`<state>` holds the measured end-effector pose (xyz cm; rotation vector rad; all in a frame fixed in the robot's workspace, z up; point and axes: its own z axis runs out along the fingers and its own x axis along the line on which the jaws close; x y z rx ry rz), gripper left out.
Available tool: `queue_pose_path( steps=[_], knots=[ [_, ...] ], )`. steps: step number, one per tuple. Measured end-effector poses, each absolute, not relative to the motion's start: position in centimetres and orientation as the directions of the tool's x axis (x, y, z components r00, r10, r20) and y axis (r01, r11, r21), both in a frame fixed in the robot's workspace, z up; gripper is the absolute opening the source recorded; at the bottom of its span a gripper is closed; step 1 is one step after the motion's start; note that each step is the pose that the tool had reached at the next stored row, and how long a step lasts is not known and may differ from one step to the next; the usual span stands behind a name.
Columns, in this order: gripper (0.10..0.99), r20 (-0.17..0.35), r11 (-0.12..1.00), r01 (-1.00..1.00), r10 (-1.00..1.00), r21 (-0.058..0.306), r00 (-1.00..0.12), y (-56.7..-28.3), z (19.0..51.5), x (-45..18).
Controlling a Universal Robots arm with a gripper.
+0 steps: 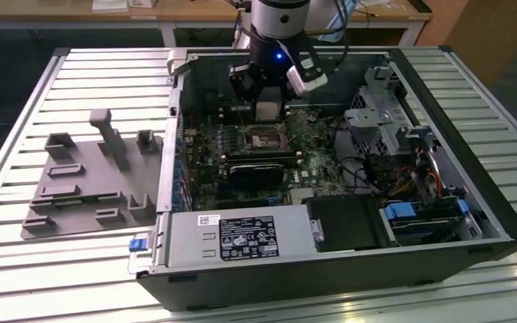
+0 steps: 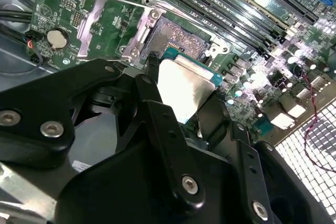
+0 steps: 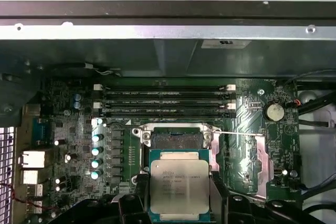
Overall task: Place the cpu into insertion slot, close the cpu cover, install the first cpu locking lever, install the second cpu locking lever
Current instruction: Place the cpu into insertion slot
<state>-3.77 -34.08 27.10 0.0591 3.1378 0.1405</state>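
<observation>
My gripper (image 3: 179, 199) is shut on the cpu (image 3: 179, 181), a flat square chip with a dull silver top on a green base, gripped by its two side edges. The chip hangs just above and slightly off the insertion slot (image 3: 176, 139), whose dark centre lies bare inside a silvery rim. The cpu cover (image 3: 251, 157) is swung open and stands tilted up beside the slot. In the second wrist view the cpu (image 2: 185, 88) sits between black fingers (image 2: 151, 77), close to the insertion slot (image 2: 181, 34) and the opened cpu cover (image 2: 100, 18). In the exterior view my gripper (image 1: 268, 116) hovers over the insertion slot (image 1: 264, 140) inside the case.
Long black memory slots (image 3: 168, 100) run beside the socket. A black heatsink block (image 1: 258, 169) lies just in front of it, a power supply (image 1: 240, 239) at the case's near wall, and drive cages and cables (image 1: 402, 155) on the exterior view's right. A grey fixture plate (image 1: 88, 182) sits outside.
</observation>
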Motion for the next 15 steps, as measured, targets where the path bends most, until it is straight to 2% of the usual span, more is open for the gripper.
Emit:
queue_pose_path(
  steps=[15],
  knots=[
    [0.541, 0.001, 0.95, 0.299, 0.3, 0.089, -0.954, -34.08, 26.34, -3.76]
  ],
)
